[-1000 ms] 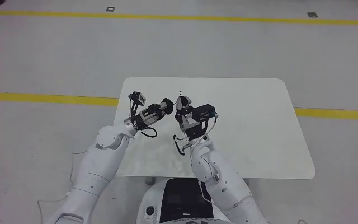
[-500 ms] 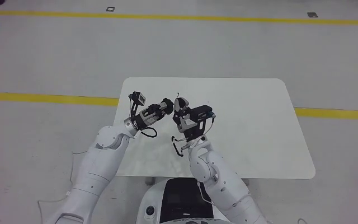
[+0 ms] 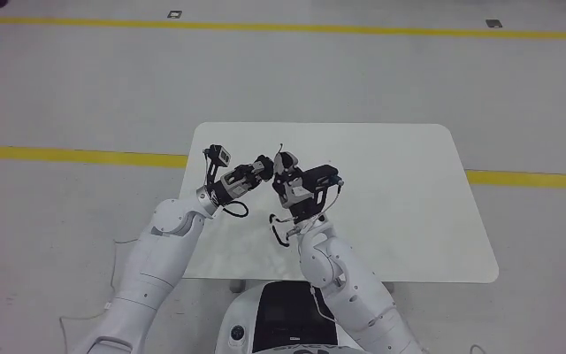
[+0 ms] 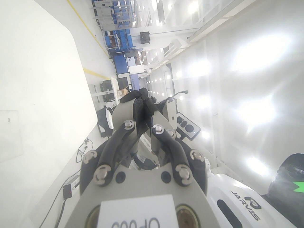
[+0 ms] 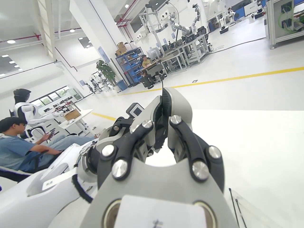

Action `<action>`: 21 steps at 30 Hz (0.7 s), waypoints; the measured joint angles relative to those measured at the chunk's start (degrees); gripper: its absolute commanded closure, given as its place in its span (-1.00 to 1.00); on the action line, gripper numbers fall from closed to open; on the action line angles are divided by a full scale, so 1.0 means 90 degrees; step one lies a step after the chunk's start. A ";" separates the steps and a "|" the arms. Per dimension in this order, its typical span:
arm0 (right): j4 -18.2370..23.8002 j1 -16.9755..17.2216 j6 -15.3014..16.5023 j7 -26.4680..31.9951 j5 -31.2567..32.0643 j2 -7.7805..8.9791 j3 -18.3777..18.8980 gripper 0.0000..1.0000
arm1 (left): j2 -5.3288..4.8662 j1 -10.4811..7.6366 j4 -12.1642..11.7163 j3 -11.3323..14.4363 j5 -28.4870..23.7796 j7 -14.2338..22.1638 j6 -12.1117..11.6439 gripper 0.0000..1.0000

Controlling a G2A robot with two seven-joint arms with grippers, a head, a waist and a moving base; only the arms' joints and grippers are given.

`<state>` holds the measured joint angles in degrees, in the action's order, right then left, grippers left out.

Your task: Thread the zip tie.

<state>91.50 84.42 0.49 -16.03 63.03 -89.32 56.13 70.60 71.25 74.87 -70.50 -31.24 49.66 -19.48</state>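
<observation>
Both arms meet in the air over the left part of the white table (image 3: 398, 195). My right gripper (image 3: 283, 163) (image 5: 164, 100) is shut on a thin black zip tie (image 5: 162, 85), whose tail sticks out past the fingertips. My left gripper (image 3: 264, 165) (image 4: 142, 97) faces it, almost tip to tip, and is shut with a black lump of the zip tie pinched between its dark pads. In the left wrist view the right gripper's pale finger (image 4: 170, 106) stands just behind the left fingertips. How the two ends sit against each other is hidden.
Two spare black zip ties (image 5: 234, 205) lie on the table near the right arm. The right half of the table is bare. A seated person and other robots are in the room, far from the table.
The right gripper has shifted slightly left, closer to the left gripper. The left arm has kept still.
</observation>
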 measured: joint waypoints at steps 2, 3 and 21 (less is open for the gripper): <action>-0.0017 -0.0002 0.0039 0.0055 -0.0003 0.0005 -0.0007 1.00 | 0.0000 0.0000 0.0000 0.0000 0.0000 0.0000 0.0000 1.00; -0.0023 -0.0005 0.0055 0.0083 -0.0001 0.0008 -0.0010 1.00 | 0.0000 0.0000 0.0000 0.0000 0.0000 0.0000 0.0000 1.00; 0.0123 0.0041 -0.0033 0.0121 0.0016 0.0053 0.0123 -1.00 | 0.0000 0.0000 0.0000 0.0000 0.0000 0.0000 0.0000 1.00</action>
<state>92.60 84.79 0.19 -14.94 63.17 -88.84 57.24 70.60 71.25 74.87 -70.50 -31.24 49.66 -19.48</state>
